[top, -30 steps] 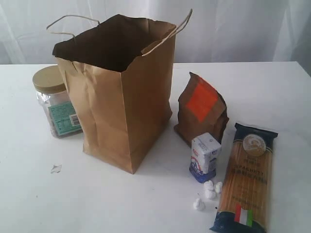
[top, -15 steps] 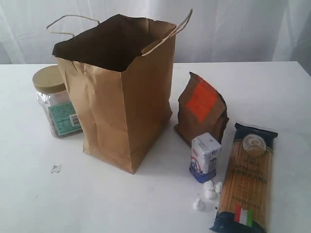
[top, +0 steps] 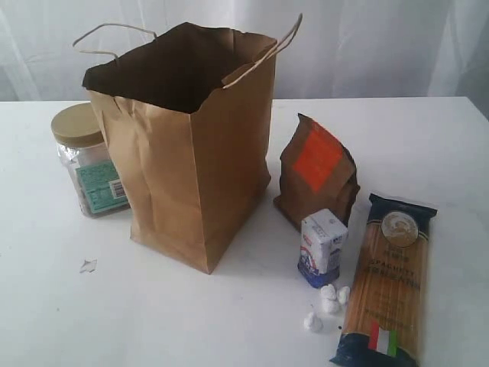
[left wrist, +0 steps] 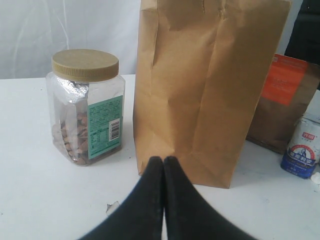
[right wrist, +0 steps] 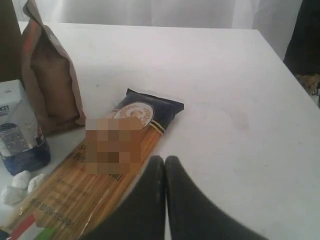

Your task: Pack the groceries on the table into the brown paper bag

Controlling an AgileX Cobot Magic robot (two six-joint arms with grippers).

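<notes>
The brown paper bag (top: pixel 183 145) stands open on the white table (top: pixel 153 321). A tan-lidded clear jar (top: pixel 85 160) stands to its left. Right of the bag are the brown pouch with an orange-red label (top: pixel 317 172), a small white-blue carton (top: pixel 321 247) and the long spaghetti pack (top: pixel 390 279) lying flat. Neither arm shows in the exterior view. My left gripper (left wrist: pixel 163 160) is shut and empty, close in front of the bag (left wrist: pixel 205 85), with the jar (left wrist: pixel 87 107) to one side. My right gripper (right wrist: pixel 164 159) is shut and empty beside the spaghetti pack (right wrist: pixel 100 170).
A few small white lumps (top: pixel 328 300) lie by the carton, and a torn scrap (top: pixel 88 265) lies left of the bag. White curtains hang behind the table. The table's right edge (right wrist: pixel 295 95) runs near my right gripper.
</notes>
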